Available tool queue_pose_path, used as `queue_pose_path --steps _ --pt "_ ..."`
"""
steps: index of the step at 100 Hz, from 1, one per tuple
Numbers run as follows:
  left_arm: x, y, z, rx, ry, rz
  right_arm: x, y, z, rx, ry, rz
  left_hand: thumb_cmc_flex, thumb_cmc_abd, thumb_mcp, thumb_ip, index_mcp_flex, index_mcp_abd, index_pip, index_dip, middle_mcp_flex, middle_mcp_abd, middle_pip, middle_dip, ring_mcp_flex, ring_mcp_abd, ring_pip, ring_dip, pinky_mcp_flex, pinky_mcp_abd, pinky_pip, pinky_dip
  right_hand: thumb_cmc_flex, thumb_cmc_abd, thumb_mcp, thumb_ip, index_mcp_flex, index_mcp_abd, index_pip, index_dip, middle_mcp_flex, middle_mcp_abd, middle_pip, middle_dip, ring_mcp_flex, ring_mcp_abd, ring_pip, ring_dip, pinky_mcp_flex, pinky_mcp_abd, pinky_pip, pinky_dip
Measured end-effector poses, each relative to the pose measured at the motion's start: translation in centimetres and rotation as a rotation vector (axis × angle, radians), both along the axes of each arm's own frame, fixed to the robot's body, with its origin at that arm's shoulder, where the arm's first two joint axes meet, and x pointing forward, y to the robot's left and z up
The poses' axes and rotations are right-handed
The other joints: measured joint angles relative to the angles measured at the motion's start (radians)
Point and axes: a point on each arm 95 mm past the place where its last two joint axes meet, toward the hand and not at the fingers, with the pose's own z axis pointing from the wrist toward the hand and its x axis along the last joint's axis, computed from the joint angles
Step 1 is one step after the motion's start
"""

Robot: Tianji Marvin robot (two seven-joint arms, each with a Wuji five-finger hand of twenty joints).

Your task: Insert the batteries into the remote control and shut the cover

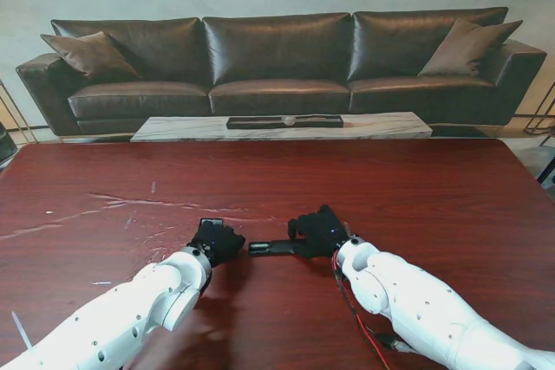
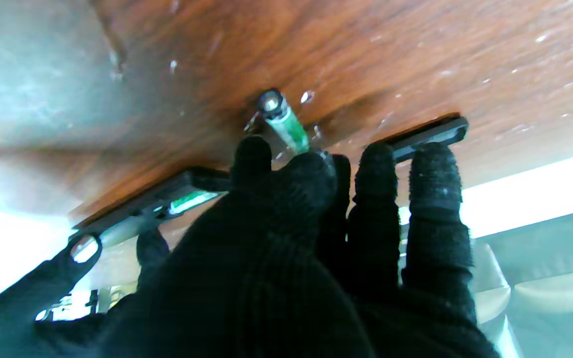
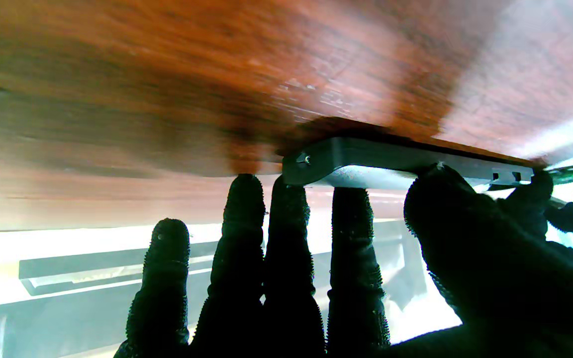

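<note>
While both arms reach in from the near corners, the largest thing in view is the desk (image 1: 277,179), one broad slab of glossy reddish-brown wood grain with pale scuffs on its left half. Beyond its far edge stand one dark leather sofa (image 1: 277,62) with two cushions and one low pale marble table (image 1: 277,127).

On the desk, near its middle, lies one remote control (image 1: 273,247), a slim black plastic bar with rounded corners, flat between the two gloved hands. One separate flat black piece (image 2: 428,133), probably the cover, lies on the desk just beside the left fingertips.

Two robot hands show, both in black knitted gloves. The right robot hand (image 1: 319,231) is clamped on the remote's right end, thumb on one side and fingers (image 3: 348,238) on the other, holding it down against the wood. The left robot hand (image 1: 215,240) is partly open, its fingers spread, with a battery (image 2: 286,124) just beyond the fingertips.

Two batteries can be counted: that small green cylinder with a silver end cap, tilted with one end on the desk, and a second green one (image 2: 192,200) lying in the remote's open compartment.
</note>
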Motion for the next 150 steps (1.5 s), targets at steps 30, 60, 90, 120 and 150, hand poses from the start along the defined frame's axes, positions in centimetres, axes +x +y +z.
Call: queue_pose_path --steps 30,60,90,120,150 --pt "-0.5 -0.4 1.6 -0.008 -0.071 -0.034 0.0 0.0 0.0 -0.003 0.0 0.001 0.0 0.12 -0.321 0.006 -0.035 0.115 -0.462 -0.282 -0.058 0.001 -0.005 -0.069 -0.06 0.01 0.035 -0.114 -0.04 0.003 -0.003 0.024 0.0 0.006 0.0 0.0 0.0 0.0 0.0 0.0 0.0 0.0 0.0 0.0 0.0 0.0 -0.001 0.0 0.0 0.0 0.0 0.0" --pt "-1.3 -0.4 2.0 -0.037 -0.092 0.175 0.0 0.0 0.0 -0.003 0.0 0.001 -0.093 0.25 -0.565 0.014 -0.035 0.301 -0.55 -0.233 -0.081 0.063 0.031 -0.004 -0.069 0.044 0.111 -0.094 -0.064 0.035 0.023 0.049 0.001 0.011 0.0 0.001 0.0 0.0 0.0 0.0 0.0 0.0 0.0 0.0 0.0 0.0 -0.002 0.0 0.0 0.0 0.0 0.0" --pt "-1.8 -0.6 1.0 0.074 -0.051 0.201 0.0 0.0 0.0 -0.002 0.0 0.001 -0.182 0.255 -0.568 0.014 -0.035 0.309 -0.55 -0.19 -0.081 0.066 0.04 0.025 -0.069 0.059 0.144 -0.068 -0.061 0.043 0.042 0.06 0.001 0.019 0.0 0.002 0.0 0.0 0.0 0.0 0.0 0.0 0.0 0.0 0.0 0.0 -0.002 0.0 -0.001 0.0 0.0 0.0" --pt "-1.9 -0.7 0.4 0.11 -0.032 0.215 0.0 0.0 0.0 -0.002 0.002 0.001 -0.194 0.255 -0.57 0.014 -0.035 0.312 -0.498 -0.158 -0.076 0.066 0.064 0.04 -0.065 0.06 0.153 -0.061 -0.035 0.043 0.055 0.06 0.011 0.021 0.0 0.002 0.0 0.0 0.0 0.0 0.0 0.0 0.0 0.0 0.0 0.0 -0.001 0.0 -0.001 0.0 0.0 0.0" --pt "-1.4 -0.7 0.3 0.113 -0.008 0.215 0.0 0.0 0.0 -0.002 0.001 0.0 -0.058 0.198 -0.555 0.015 -0.035 0.261 -0.344 -0.097 -0.023 0.065 0.113 0.05 -0.024 0.04 0.174 -0.059 0.03 0.035 0.079 0.06 0.018 0.024 0.0 0.002 0.0 0.0 0.0 0.0 0.0 0.0 0.0 0.0 0.0 -0.002 -0.001 0.0 -0.001 0.0 0.0 0.0"
